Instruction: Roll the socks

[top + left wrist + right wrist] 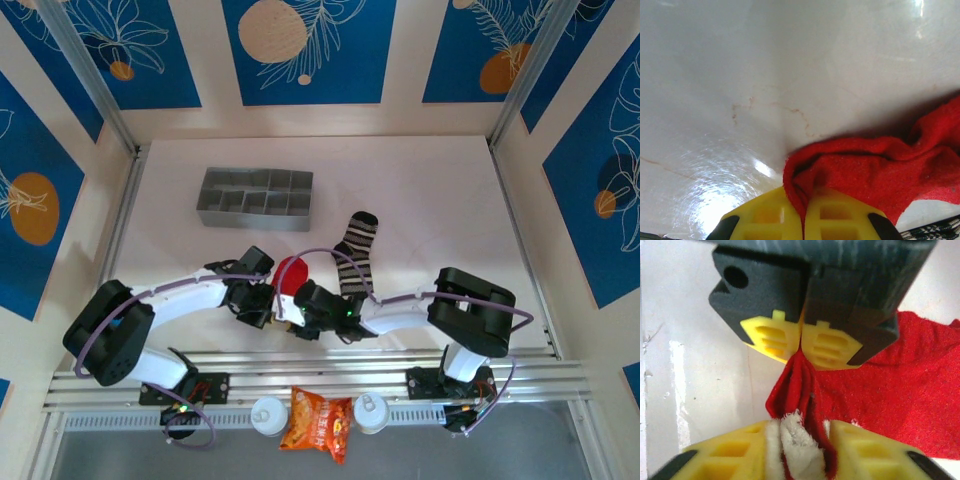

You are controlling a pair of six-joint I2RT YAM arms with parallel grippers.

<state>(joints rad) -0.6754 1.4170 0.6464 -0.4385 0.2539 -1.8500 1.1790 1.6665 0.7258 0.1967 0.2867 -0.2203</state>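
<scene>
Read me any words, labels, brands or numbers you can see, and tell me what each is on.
Packet: has printing, but it is too small and blurred to read.
Panels: leaf and circle drawings only, no words.
Red sock, striped sock, tray: no text seen.
Nothing here is legible.

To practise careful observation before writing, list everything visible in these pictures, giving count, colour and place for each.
red sock: one, bright red, bunched on the table between the two pincers
striped sock: one, black with grey-white stripes, stretched out just right of the red sock
divided tray: one, grey, far left of the table
snack packet: one, orange, near edge, between the arm bases
round caps: two, white, either side of the packet
table: one, white
left pincer: yellow pads, shut on the red sock
right pincer: yellow pads, shut on the same fold
</scene>
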